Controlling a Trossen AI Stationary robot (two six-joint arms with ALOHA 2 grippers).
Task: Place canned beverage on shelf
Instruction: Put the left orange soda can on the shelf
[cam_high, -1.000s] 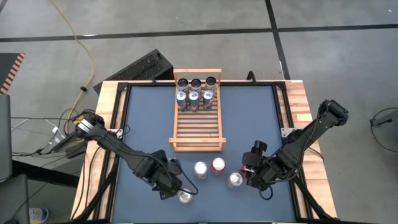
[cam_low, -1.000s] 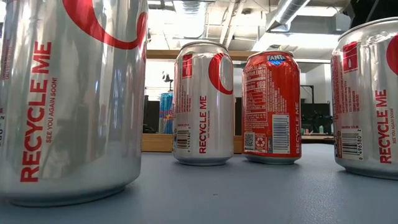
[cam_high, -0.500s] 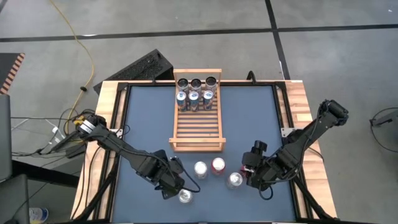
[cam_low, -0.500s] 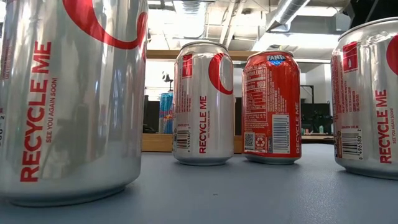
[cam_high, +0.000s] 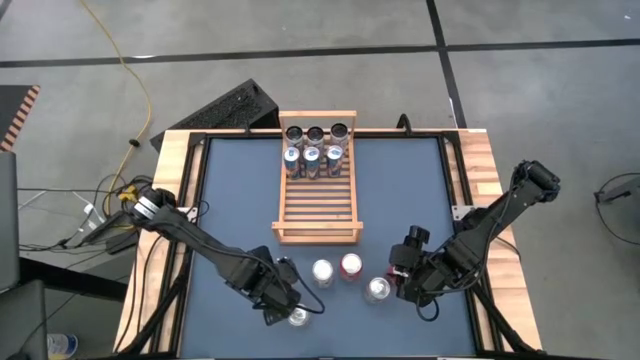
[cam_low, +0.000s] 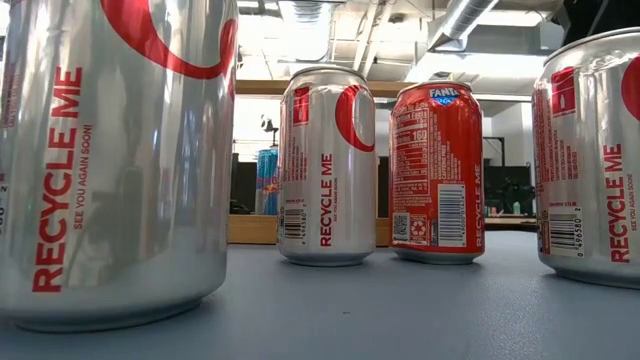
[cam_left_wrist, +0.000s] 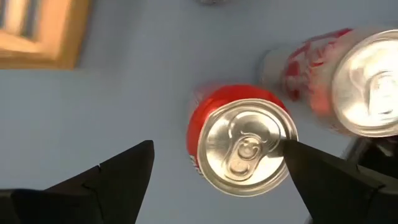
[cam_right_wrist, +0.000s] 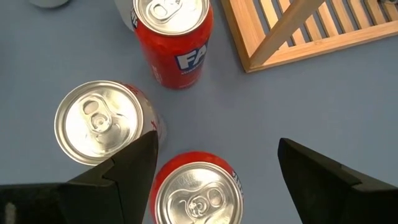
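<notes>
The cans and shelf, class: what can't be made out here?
- Shelf: brands of its six cans too small in the high view.
- Low view: the near can is cut off by the edge and hides the table behind it.
- Left gripper: the high view doesn't show whether it touches its can.

Table (cam_high: 230, 200) at frame centre. Shelf (cam_high: 318, 205) on its upper middle, with six cans (cam_high: 314, 150) in two rows of three at the shelf's upper end. Below the shelf, two cans side by side (cam_high: 336, 268); a third can (cam_high: 377, 290) lower right of them; a fourth can (cam_high: 298, 317) lower left. Left gripper (cam_high: 285, 310) over a red can just upper left of the fourth; right gripper (cam_high: 400, 280) just right of the third.
</notes>
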